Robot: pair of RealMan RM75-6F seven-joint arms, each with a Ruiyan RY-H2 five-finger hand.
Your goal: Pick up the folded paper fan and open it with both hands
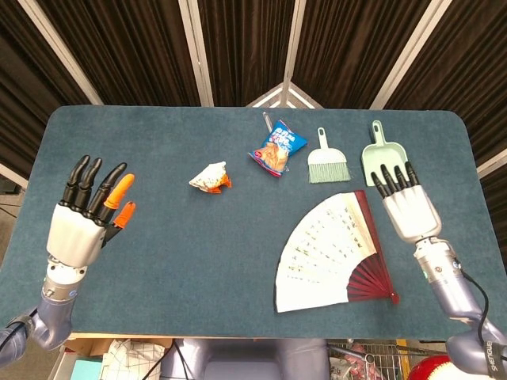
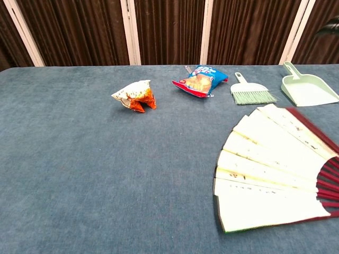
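Now the paper fan (image 1: 329,249) lies spread on the table (image 1: 198,245) while my left hand (image 1: 79,226) and right hand (image 1: 405,207) hover, fingers apart, holding nothing.

Both of my cameras give bright, even pictures, lit from overhead and slightly diffuse. Shadows are short and soft: a thin one hugs the edge of the paper fan (image 1: 333,253), another sits under my left hand (image 1: 79,226). The table (image 1: 198,237) shows no glare. Focus is mostly sharp, with motion blur on my right fingers in the chest view. The dark curtains (image 2: 169,32) behind lose detail. The head view bends slightly at its corners.
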